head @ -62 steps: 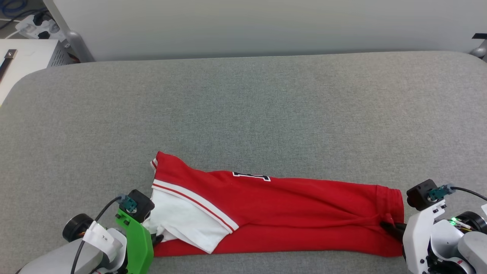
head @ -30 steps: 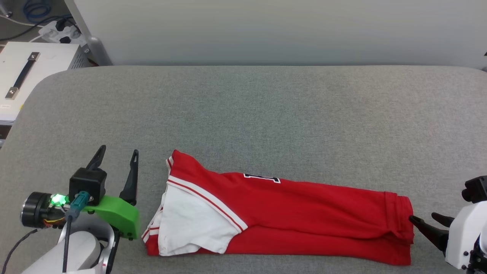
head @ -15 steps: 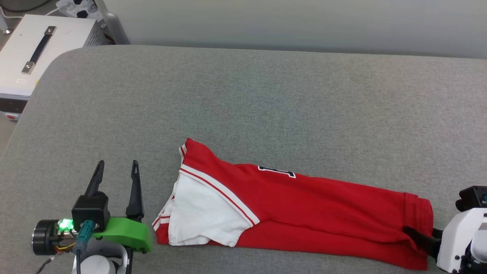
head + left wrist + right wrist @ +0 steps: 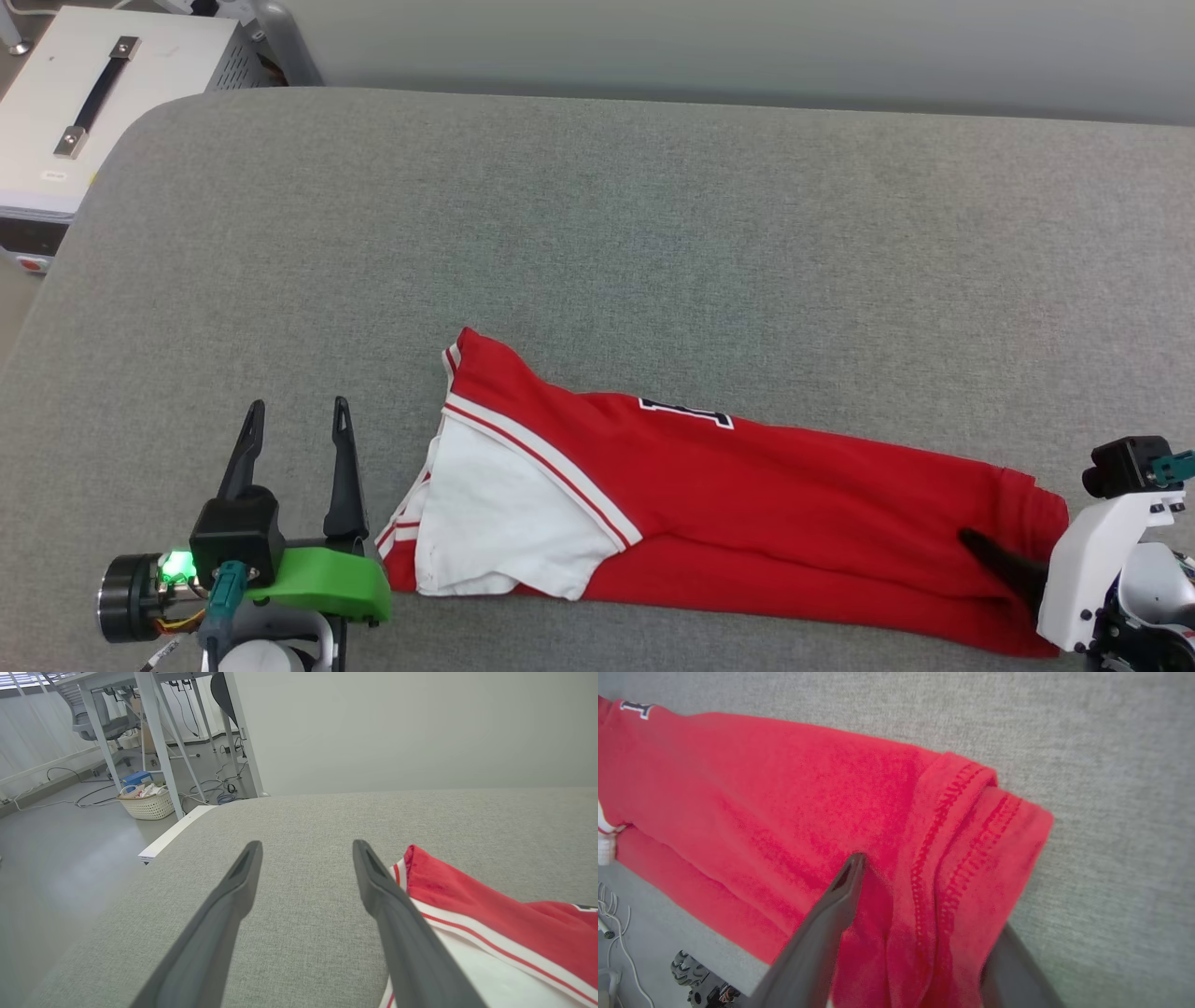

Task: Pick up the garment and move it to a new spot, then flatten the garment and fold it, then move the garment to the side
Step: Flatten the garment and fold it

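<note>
Our right gripper (image 4: 915, 891) straddles the hem of the shirt (image 4: 747, 504) at lower right, fingers apart, our left gripper (image 4: 297, 411) sits spread and empty at lower left, and since the shirt lies as a long folded strip along the bottom of the grey pad (image 4: 597, 233), we judge cross-folding and moving aside remain.

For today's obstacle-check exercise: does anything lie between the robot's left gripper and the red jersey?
Nothing visible does. The open left gripper stands just left of the white sleeve of the red jersey, with bare grey padded surface between them.
</note>
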Controlling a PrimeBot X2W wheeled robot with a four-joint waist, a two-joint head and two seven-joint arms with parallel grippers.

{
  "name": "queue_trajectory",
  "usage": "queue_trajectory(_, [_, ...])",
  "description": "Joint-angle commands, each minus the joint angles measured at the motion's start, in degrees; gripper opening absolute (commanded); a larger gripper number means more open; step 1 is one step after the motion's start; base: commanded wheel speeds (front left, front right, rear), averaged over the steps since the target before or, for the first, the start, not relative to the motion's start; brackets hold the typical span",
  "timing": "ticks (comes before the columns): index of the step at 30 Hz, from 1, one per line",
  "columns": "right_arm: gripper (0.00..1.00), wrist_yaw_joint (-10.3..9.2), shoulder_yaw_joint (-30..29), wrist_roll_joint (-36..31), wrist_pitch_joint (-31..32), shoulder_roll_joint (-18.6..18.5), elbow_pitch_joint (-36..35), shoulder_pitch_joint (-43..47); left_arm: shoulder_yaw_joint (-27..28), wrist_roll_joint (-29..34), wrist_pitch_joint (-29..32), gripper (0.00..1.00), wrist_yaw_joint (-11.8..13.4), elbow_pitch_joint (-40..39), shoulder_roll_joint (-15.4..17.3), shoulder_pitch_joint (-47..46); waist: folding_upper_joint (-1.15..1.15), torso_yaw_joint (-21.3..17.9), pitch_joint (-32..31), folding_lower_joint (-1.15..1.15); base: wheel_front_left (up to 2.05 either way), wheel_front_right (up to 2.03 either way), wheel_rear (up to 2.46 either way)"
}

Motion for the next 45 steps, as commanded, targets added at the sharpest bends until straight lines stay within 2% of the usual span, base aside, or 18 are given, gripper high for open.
queue_trajectory(1, [0.00, 0.03, 1.4, 0.3, -1.3, 0.1, 1.1, -0.3, 2.0, 2.5, -0.3, 1.00, -1.4, -0.7, -1.8, 1.6, 0.00, -0.3, -0.3, 0.00, 0.00, 0.00, 0.00])
queue_trajectory(9, [0.00, 0.03, -2.0, 1.5, -4.0, -4.1, 3.1, -1.5, 5.3, 6.0, -0.3, 1.00, -4.2, -1.4, -4.7, 3.4, 0.00, -0.7, -1.5, 0.00, 0.00, 0.00, 0.00])
queue_trajectory(17, [0.00, 0.03, -6.4, 0.4, -4.8, -8.4, 6.2, -1.7, 7.0, 8.2, -0.3, 1.00, -6.2, -1.5, -6.1, 5.3, 0.00, -1.3, -2.8, 0.00, 0.00, 0.00, 0.00])
queue_trajectory(21, [0.00, 0.03, -8.2, 0.7, -4.7, -9.2, 7.7, -1.8, 7.3, 9.1, -0.3, 1.00, -7.1, -1.3, -6.4, 5.7, 0.00, -1.5, -3.5, 0.00, 0.00, 0.00, 0.00])
queue_trajectory(25, [0.00, 0.03, -8.8, 1.1, -3.5, -9.4, 6.2, -1.0, 7.6, 9.8, -0.3, 1.00, -7.7, -1.1, -6.7, 6.0, 0.00, -1.8, -4.2, 0.00, 0.00, 0.00, 0.00])
queue_trajectory(35, [0.00, 0.03, -8.0, 3.1, 0.5, -7.4, -6.6, 2.6, 7.7, 10.9, -0.3, 1.00, -8.7, -0.6, -7.0, 6.9, 0.00, -2.4, -5.5, 0.00, 0.00, 0.00, 0.00])
queue_trajectory(40, [0.00, 0.03, -5.9, 3.9, 4.2, -4.3, -12.7, 2.0, 7.4, 11.3, -0.3, 1.00, -9.0, -0.3, -7.4, 6.4, 0.00, -2.1, -5.2, 0.00, 0.00, 0.00, 0.00])
queue_trajectory(45, [0.00, 0.03, -3.0, 3.8, 7.9, -0.7, -15.6, -0.3, 6.6, 11.6, -0.3, 1.00, -9.5, 0.3, -7.8, 5.5, 0.00, -1.3, -4.4, 0.00, 0.00, 0.00, 0.00])
